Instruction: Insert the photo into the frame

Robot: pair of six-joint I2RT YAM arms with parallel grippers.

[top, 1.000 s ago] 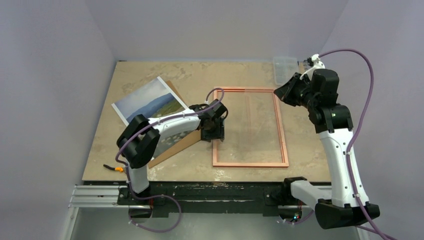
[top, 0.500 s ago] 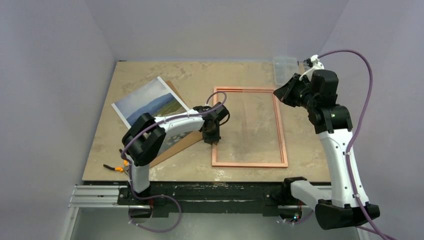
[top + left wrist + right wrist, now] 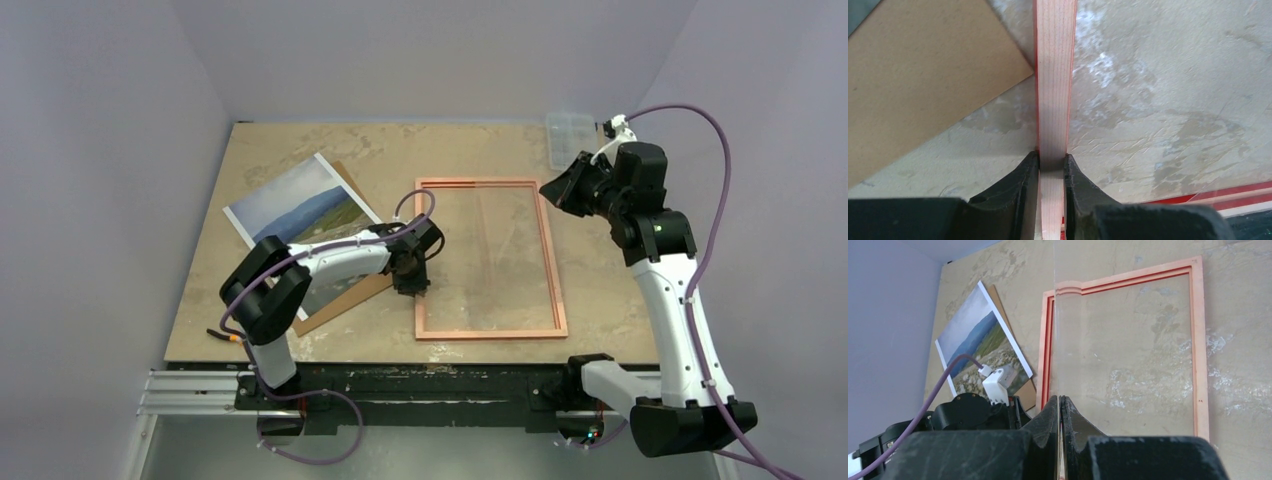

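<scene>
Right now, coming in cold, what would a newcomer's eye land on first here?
The copper-brown frame lying back-up at centre, with the left end effector clamped on its left rail. At the frame's far right corner, the right end effector pinches the edge of a clear pane. Far left, the landscape photo lies face up on a brown board, not yet in the frame.
</scene>
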